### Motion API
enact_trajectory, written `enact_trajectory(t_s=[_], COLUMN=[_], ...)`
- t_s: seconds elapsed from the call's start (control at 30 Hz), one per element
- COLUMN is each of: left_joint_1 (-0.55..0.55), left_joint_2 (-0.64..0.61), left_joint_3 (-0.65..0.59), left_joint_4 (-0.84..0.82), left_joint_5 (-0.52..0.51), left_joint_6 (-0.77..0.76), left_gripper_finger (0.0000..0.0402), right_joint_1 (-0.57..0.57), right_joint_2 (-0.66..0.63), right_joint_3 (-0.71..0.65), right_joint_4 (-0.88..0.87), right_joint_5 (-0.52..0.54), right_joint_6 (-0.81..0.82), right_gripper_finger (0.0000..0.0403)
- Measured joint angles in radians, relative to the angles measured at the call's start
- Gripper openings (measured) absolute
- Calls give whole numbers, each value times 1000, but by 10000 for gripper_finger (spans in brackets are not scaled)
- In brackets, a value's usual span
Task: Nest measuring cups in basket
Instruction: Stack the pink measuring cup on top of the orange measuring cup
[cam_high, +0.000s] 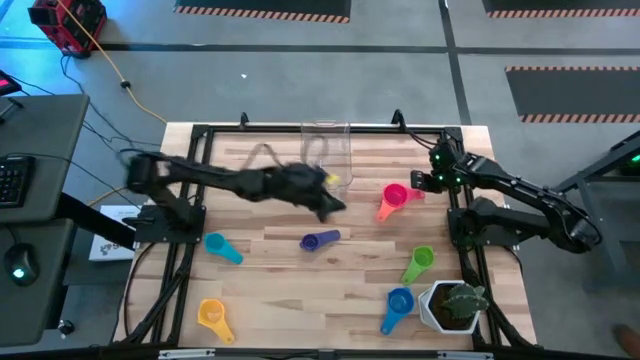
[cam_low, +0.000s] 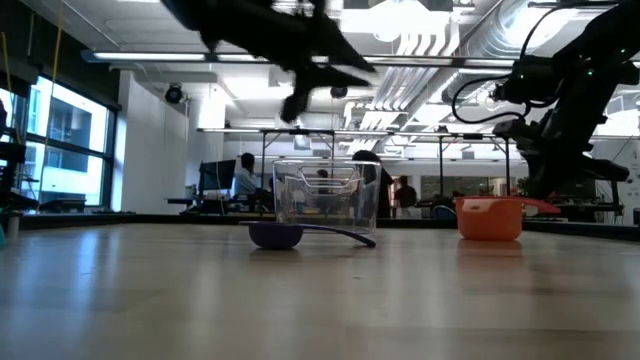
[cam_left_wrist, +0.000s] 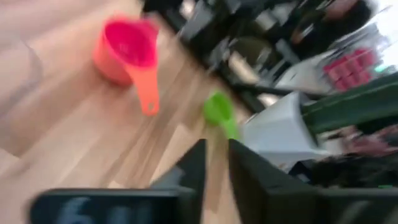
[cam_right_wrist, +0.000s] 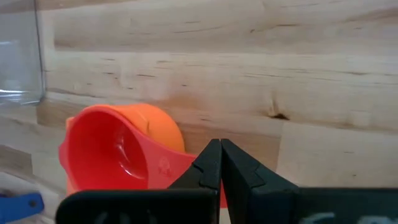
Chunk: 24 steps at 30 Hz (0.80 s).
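Observation:
The clear basket (cam_high: 326, 150) (cam_low: 318, 195) stands at the table's far middle. Seven measuring cups lie on the wood: pink (cam_high: 392, 198) (cam_left_wrist: 124, 50) (cam_right_wrist: 118, 155) nested in orange, purple (cam_high: 320, 240) (cam_low: 275, 235), teal (cam_high: 222, 247), yellow-orange (cam_high: 213, 315), green (cam_high: 420, 262) (cam_left_wrist: 217, 107) and blue (cam_high: 398, 303). My left gripper (cam_high: 330, 205) (cam_left_wrist: 216, 158) hangs above the table between the basket and the purple cup. Its fingers are a narrow gap apart with nothing between them. My right gripper (cam_high: 422, 182) (cam_right_wrist: 219, 152) is shut, just over the pink cup's handle. My right gripper's shut fingertips point steeply down over the pink cup's handle (cam_right_wrist: 186, 163), close to the bowl. I cannot tell whether they touch it. The cup sits upright in the orange one.
A white pot with a green plant (cam_high: 455, 305) stands at the near right corner, beside the blue cup. Black frame rails run along the table's left and right edges. Bare wood lies in the near middle.

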Motion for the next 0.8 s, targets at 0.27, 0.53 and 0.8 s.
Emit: enact_trajectory(t_s=[0.27, 0.53, 0.8], left_joint_1=[-49, -80, -147], left_joint_2=[339, 459, 544], left_joint_3=[309, 448, 462], left_joint_4=[-187, -235, -83], left_joint_5=[-40, -373, -535], left_joint_6=[92, 361, 814], left_gripper_finger=[2, 0, 0], right_joint_1=[0, 0, 0], right_joint_2=[3, 3, 3], right_joint_3=[0, 0, 0], right_joint_4=[0, 5, 13], right_joint_5=[6, 9, 10], right_joint_6=[0, 0, 2], right_gripper_finger=[0, 0, 0])
